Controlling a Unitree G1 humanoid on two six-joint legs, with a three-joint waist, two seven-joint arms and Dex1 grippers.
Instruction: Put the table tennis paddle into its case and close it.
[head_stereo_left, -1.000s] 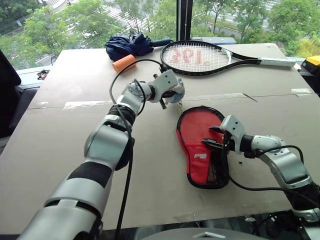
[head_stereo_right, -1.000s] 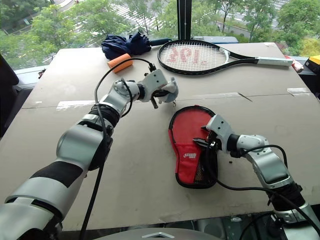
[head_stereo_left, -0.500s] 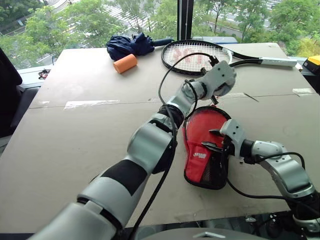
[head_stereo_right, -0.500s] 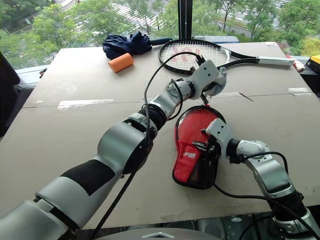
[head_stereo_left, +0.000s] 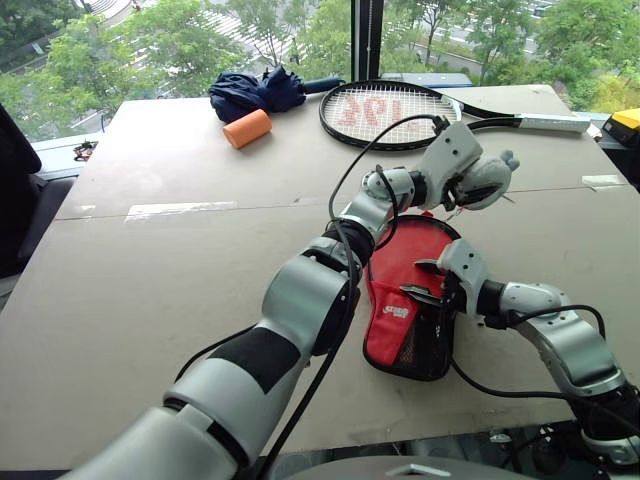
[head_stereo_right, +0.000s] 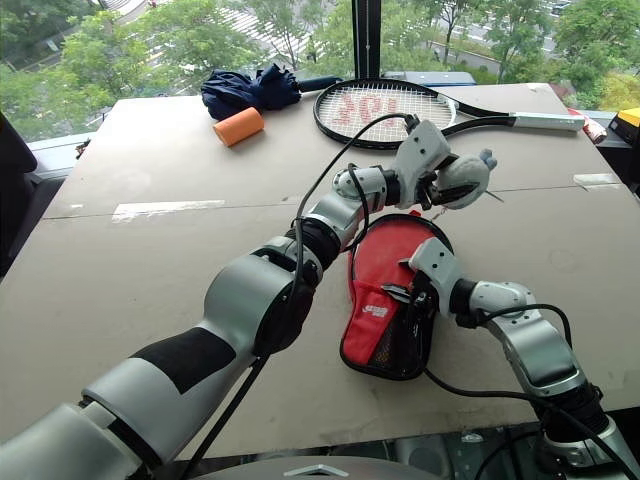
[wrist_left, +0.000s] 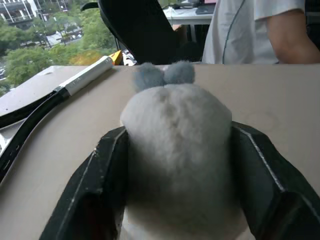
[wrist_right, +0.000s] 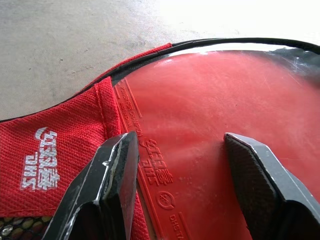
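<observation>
Paddle (wrist_right: 210, 130) is sitting in the open red case (head_stereo_left: 400, 300) mid-surface (head_stereo_left: 180, 260). Right gripper (head_stereo_left: 420, 279) hovers over its rubber face, fingers apart. I'd press the flap flat and find the zip. Left gripper (head_stereo_left: 480, 185) hangs just above, clamped on a grey plush toy (wrist_left: 175, 130), so it looks tied up. Orange roll (head_stereo_left: 247, 128), umbrella (head_stereo_left: 255, 92) and tennis racket (head_stereo_left: 385, 113) lie behind, well apart.
</observation>
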